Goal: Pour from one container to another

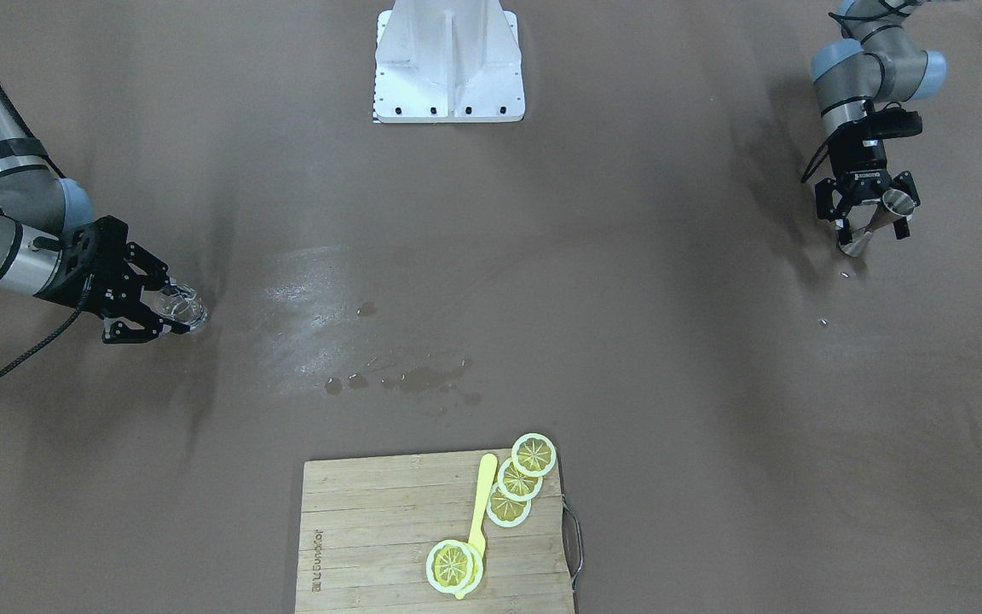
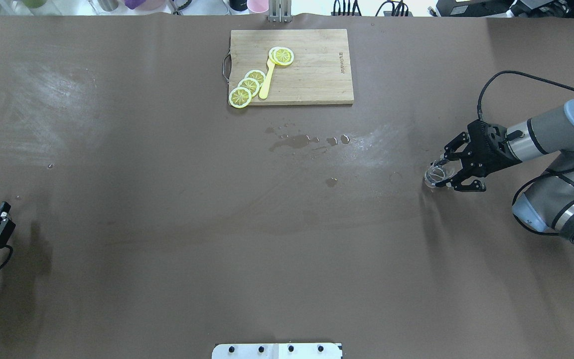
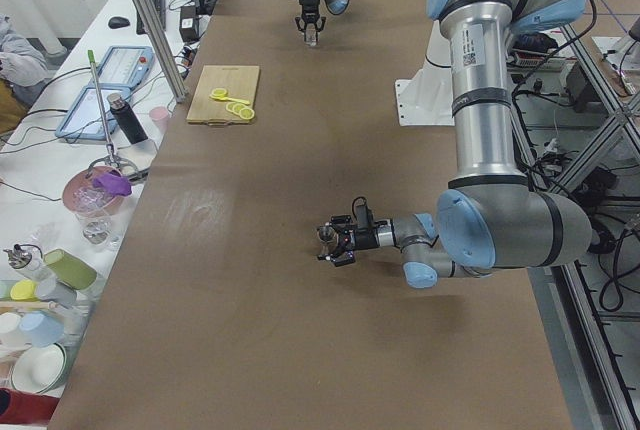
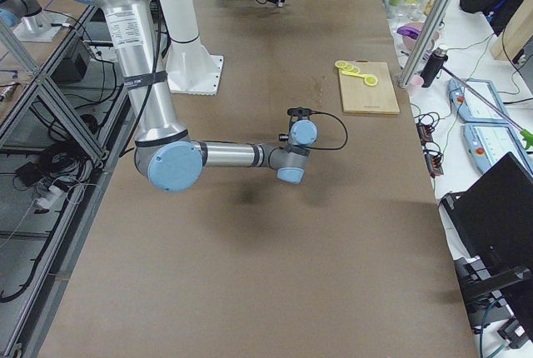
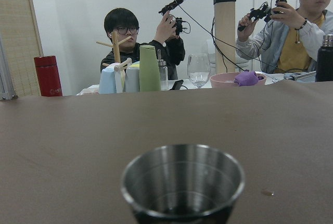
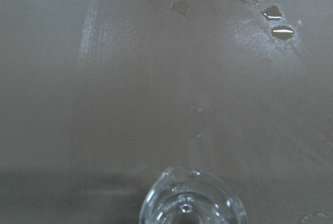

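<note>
Both containers between the fingers, pour already done. The left pincer (image 1: 872, 227) is letting go of a steel cup (image 1: 888, 208) at one end of the worktop (image 1: 627, 256). The right pincer (image 1: 169, 307) is gripping a clear glass (image 1: 186, 310) low at the opposite end, well apart. Next, by my judgement: the left arm is needing to back away from the cup, and the right pincer to open and release the glass.

The table (image 1: 670, 409) has a matt brown covering, faintly scuffed, with glossy wet patches (image 1: 423, 379) at 12 o'clock of the cutting board (image 1: 372, 537) in the front-facing view. The board is pale, unvarnished wood strips, with a thin metal wire handle (image 1: 577, 546) at 3 o'clock. The lemon slices (image 1: 534, 454) and spoon (image 1: 483, 499) look like smooth plastic. The cup (image 5: 183, 179) is brushed steel and the tumbler (image 6: 191, 206) is clear, shiny glass.
</note>
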Robot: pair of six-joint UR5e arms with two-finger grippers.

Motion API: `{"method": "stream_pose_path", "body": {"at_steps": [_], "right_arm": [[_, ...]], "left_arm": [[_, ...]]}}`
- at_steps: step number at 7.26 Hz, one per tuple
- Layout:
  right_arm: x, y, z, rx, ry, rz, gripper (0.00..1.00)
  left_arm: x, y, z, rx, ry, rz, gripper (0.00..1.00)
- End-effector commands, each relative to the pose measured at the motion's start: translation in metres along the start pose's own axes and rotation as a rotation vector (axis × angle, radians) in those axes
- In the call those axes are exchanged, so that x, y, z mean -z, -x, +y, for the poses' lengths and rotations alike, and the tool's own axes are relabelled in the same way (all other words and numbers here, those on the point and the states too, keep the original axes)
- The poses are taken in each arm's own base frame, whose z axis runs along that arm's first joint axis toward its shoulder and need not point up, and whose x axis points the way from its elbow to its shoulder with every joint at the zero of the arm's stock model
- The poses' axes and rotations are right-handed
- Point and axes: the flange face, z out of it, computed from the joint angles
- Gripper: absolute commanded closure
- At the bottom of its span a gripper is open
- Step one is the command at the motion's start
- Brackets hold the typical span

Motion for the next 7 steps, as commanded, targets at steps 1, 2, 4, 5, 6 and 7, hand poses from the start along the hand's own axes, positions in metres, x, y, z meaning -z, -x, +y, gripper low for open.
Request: {"method": "stream_pose_path", "body": {"at_steps": [1,2,4,5,6,7], "right_arm": [[0.000,0.003,0.004,-0.005,0.003,-0.003,1.00],[0.000,0.003,0.004,-0.006,0.004,-0.005,1.00],[0.000,0.002,0.000,0.001,-0.002,-0.003,1.00],[0.001,0.001,-0.005,-0.035,-0.008,-0.003,0.66],[-0.001,0.002,-0.010,-0.057,-0.012,-0.006,0.27],[-0.002,0.003,-0.009,-0.058,-0.011,-0.008,0.01]], "left_arm": [[0.003,-0.002,-0.007,0.002,-0.043,0.004,0.02],[0.005,-0.006,-0.016,0.015,-0.070,0.009,0.02],[0.010,-0.007,-0.029,0.025,-0.107,0.013,0.02],[0.015,-0.007,-0.040,0.037,-0.103,0.019,0.02],[0.016,-0.007,-0.040,0.033,-0.100,0.022,0.02],[0.018,-0.005,-0.042,0.031,-0.098,0.024,0.02]]}}
